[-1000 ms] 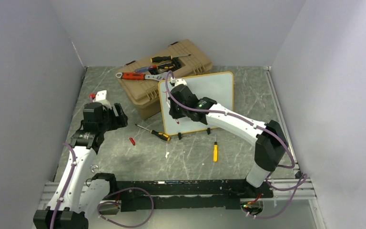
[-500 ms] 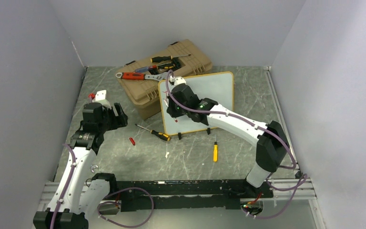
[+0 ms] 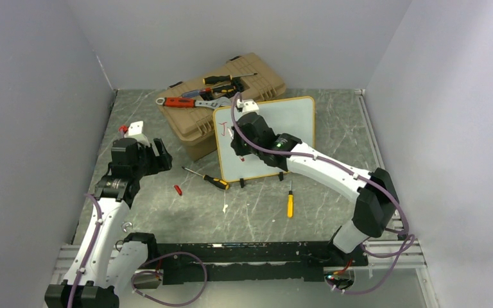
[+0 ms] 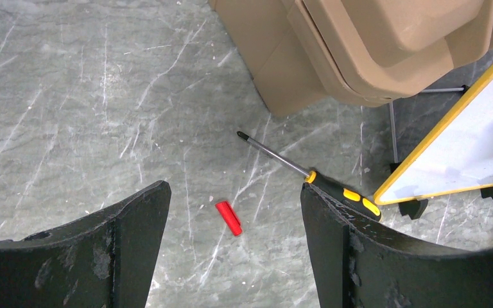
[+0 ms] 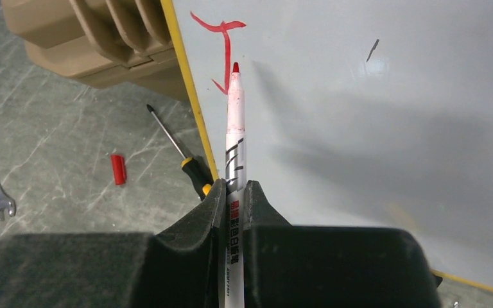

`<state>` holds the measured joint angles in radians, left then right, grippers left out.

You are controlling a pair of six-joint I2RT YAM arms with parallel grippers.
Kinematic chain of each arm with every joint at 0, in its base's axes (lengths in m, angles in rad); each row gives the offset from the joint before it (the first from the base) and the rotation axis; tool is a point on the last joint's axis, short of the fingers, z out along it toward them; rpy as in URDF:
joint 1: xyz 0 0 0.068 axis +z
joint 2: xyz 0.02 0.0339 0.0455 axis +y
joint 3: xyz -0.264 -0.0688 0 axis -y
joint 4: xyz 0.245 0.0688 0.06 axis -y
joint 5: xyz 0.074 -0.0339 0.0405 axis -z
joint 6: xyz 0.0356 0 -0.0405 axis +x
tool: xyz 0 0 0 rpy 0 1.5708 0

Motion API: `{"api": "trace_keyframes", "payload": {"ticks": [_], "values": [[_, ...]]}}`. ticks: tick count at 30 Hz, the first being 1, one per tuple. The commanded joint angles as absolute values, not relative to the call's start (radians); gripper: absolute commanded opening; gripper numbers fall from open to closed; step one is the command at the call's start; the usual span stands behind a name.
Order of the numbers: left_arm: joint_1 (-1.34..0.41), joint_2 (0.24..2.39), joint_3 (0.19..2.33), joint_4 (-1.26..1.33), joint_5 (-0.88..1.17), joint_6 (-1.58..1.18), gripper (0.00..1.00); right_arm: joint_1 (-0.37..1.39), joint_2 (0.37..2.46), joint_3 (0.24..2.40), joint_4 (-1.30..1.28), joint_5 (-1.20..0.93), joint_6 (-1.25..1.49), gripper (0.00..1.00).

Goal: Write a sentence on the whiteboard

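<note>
Left wrist view: left gripper hangs spread, left of the whiteboard, whose far end is cut off. Right gripper pinches a marker, lower barrel visible between the jaws; whether its tip touches the whiteboard is unclear. Sentence: only a red "J" near the whiteboard's upper-left corner.

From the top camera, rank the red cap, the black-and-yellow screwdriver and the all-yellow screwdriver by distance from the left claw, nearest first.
1. red cap, on the table just right of the left claw.
2. black-and-yellow screwdriver, a little farther right, though its tip comes closer than the cap.
3. yellow screwdriver, farthest, well to the right, in front of the whiteboard.
</note>
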<state>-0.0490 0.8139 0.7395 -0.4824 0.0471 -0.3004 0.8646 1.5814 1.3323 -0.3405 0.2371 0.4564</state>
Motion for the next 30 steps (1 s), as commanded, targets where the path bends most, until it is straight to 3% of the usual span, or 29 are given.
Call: {"api": "trace_keyframes", "payload": {"ticks": [1,30], "values": [[-0.048,0.795,0.735,-0.454,0.051,-0.285,0.80,0.860,1.602,1.377,-0.351,0.279,0.459,0.00],[-0.049,0.798,0.733,-0.453,0.055,-0.285,0.80,0.841,1.640,1.363,-0.371,0.201,0.432,0.00]]}}
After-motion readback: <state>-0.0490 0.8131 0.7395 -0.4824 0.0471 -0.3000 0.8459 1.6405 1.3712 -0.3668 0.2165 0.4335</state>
